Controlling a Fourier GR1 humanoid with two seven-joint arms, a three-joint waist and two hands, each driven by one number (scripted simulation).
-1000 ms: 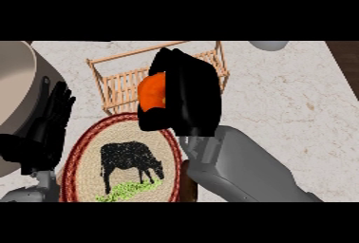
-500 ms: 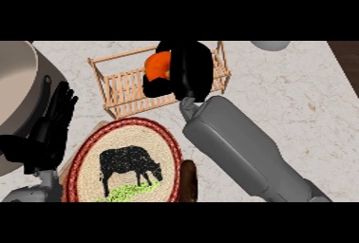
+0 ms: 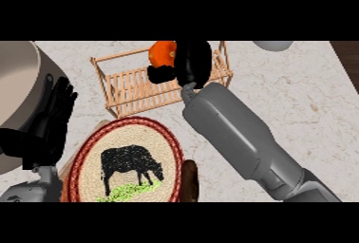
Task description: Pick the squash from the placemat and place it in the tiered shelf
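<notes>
My right hand (image 3: 188, 64) reaches over the wooden tiered shelf (image 3: 133, 92) at the top centre, its fingers curled round the orange squash (image 3: 163, 52). Only the squash's left side shows beside the hand; it sits above the shelf's far part. Whether it touches the slats is hidden. The round woven placemat (image 3: 129, 163) with a black cow picture lies at the lower centre with nothing on it. At the left edge my left hand (image 3: 51, 116) rests open, fingers pointing up.
A large beige rounded surface (image 3: 14, 85) fills the far left. A grey round object (image 3: 273, 44) peeks in at the top right. A dark brown object (image 3: 189, 180) lies by the placemat's right rim. Marbled counter (image 3: 301, 104) spreads right of my forearm.
My right hand has carried the squash from just above the placemat's far rim away from me, over the shelf. The left hand has stayed put.
</notes>
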